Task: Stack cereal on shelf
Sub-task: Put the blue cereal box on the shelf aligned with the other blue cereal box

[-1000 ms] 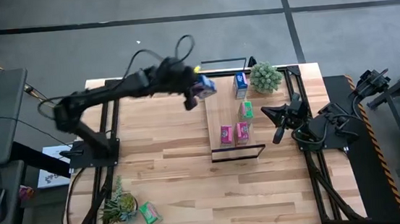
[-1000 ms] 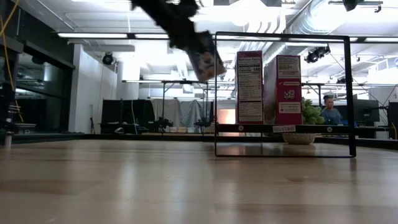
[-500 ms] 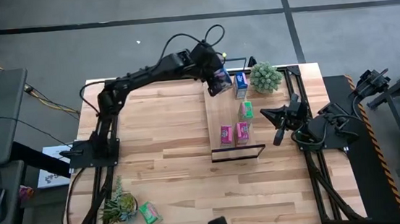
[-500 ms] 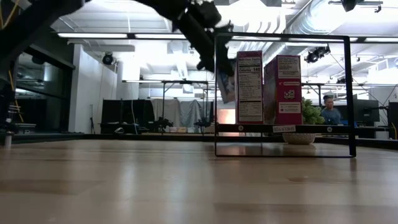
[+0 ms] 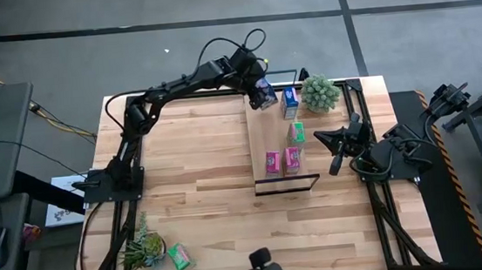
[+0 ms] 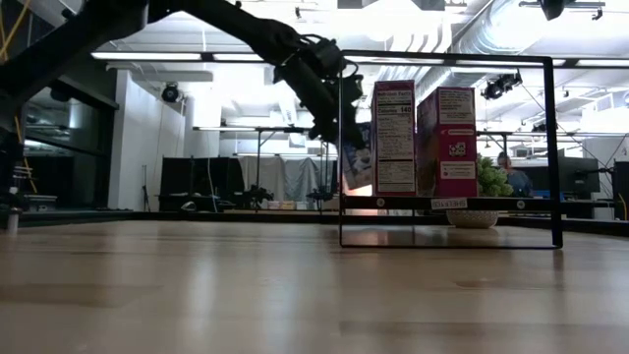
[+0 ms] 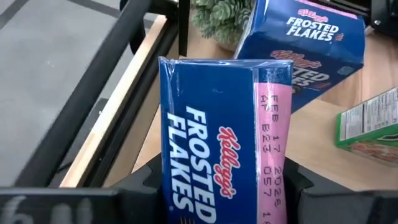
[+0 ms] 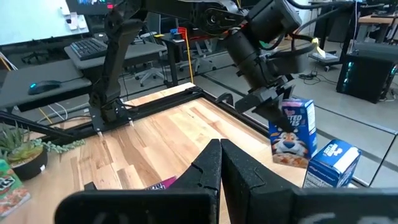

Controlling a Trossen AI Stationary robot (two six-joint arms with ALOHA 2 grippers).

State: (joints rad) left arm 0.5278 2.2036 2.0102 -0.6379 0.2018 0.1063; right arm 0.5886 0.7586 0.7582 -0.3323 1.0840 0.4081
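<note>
Two matte-black jointed arms (image 5: pixel 175 86); looped black cables; blocky blk fingers (image 8: pixel 211 171).

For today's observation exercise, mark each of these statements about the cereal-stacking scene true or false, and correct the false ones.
1. The left gripper holds a blue cereal box. True.
2. The right gripper is open. False: it is shut, waiting beside the shelf.
3. Two pink boxes stand on the shelf. True.
4. A green box lies on the shelf's near end. False: it lies on the tabletop beside a potted plant.
5. The held box is already released. False: it is gripped.
</note>
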